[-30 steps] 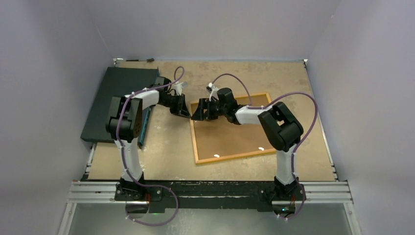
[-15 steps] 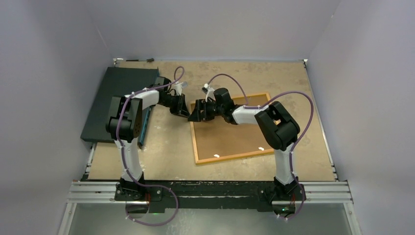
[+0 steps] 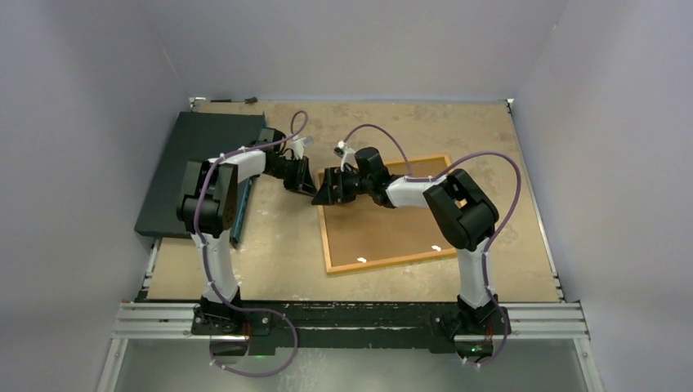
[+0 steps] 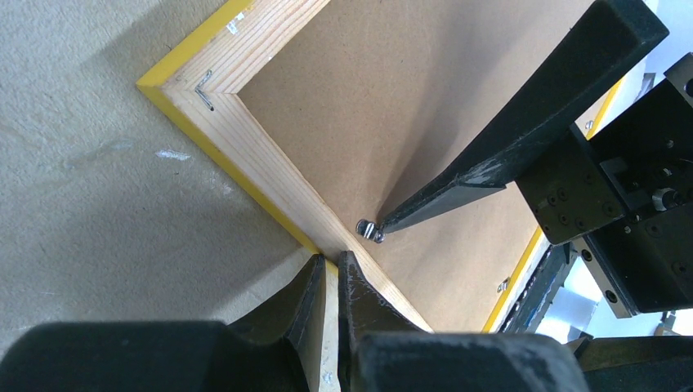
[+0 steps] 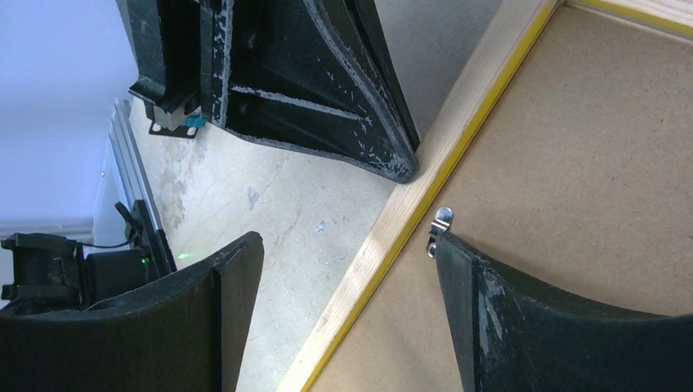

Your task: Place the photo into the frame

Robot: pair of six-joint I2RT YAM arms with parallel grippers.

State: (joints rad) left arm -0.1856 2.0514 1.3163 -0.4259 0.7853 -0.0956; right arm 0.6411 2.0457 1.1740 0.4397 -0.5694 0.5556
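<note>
The top camera looks down from high up at the near side and sees the whole table [image 3: 507, 147]. The two wrist cameras sit low and very close. Both face the same edge of the frame [image 4: 245, 151], probably its left one.

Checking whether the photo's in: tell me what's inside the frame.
A brown backing board fills the frame, a metal tab at its edge. Whatever lies beneath the board is covered; no photo shows.
</note>
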